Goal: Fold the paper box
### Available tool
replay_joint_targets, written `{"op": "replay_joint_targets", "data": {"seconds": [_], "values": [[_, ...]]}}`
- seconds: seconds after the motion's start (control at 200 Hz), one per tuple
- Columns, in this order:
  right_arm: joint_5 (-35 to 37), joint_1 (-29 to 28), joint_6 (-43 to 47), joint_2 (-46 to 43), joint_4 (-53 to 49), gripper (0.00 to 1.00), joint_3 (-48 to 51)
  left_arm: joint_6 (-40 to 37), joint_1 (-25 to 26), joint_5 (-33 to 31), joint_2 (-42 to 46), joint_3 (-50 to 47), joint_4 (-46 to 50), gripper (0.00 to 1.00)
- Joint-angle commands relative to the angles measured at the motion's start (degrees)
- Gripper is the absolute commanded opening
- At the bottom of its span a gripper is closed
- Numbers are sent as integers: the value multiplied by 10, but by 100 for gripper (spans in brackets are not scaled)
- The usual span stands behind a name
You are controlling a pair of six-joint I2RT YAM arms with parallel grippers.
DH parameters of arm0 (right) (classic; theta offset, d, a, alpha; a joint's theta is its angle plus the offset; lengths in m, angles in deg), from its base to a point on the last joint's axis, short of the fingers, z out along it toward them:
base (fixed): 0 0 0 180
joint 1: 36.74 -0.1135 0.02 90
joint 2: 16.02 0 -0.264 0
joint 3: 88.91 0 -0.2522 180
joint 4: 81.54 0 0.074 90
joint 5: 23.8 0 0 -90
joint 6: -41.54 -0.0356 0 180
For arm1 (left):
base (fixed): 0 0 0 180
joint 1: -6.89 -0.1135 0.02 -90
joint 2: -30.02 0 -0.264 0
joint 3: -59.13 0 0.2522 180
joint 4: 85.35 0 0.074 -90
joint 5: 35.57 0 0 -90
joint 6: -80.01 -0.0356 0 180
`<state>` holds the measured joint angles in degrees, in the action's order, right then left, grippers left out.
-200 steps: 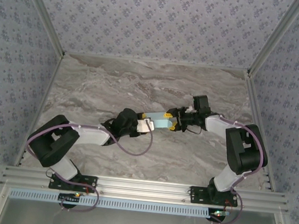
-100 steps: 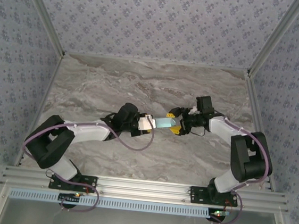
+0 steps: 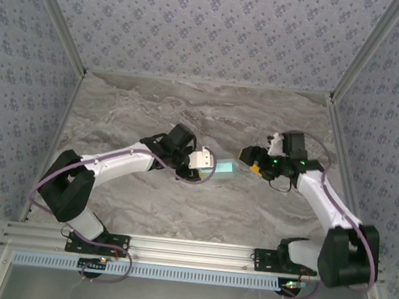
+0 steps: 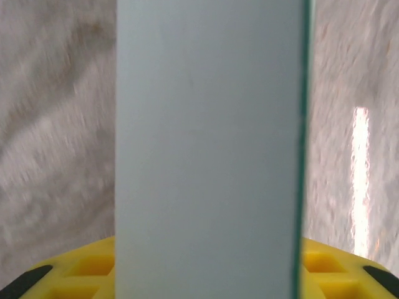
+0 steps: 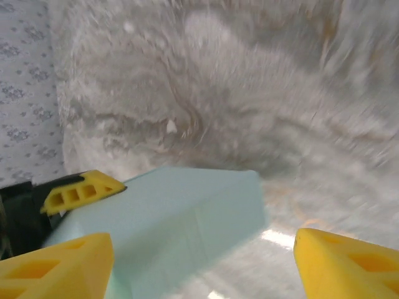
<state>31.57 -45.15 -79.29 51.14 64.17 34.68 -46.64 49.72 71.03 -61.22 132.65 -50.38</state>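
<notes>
Top external: we see left fingers (image 3: 208,165) clamped on the paper box (image 3: 223,169), long axis aimed at the right fingers (image 3: 250,160), spread apart just off its end.

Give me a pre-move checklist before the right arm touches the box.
1. Left gripper clamped on the paper box: ok.
2. Right gripper open: ok.
3. Right gripper apart from the box: ok, gap visible in the top view.
4. Box's free end facing the right gripper: ok.
5. End flaps tucked: cannot tell.
6. Box lifted off the table: ok.
</notes>
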Motion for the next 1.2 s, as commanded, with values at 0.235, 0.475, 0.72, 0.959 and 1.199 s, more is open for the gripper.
{"op": "replay_joint_targets", "data": {"seconds": [0.235, 0.475, 0.72, 0.959, 1.199], "values": [[-30, 52, 185, -53, 92, 82, 51, -32, -26, 1, -16, 49, 153, 48], [111, -84, 489, -117, 77, 82, 69, -71, -52, 17, -71, 112, 242, 48], [118, -195, 610, -80, 92, 79, 57, -71, -55, 36, -52, 116, 222, 62], [146, -214, 606, -21, 108, 72, 31, -50, -61, 45, -6, 92, 180, 77], [159, -207, 553, -7, 131, 66, 26, 148, -66, -24, 93, 93, 133, 99]]}}
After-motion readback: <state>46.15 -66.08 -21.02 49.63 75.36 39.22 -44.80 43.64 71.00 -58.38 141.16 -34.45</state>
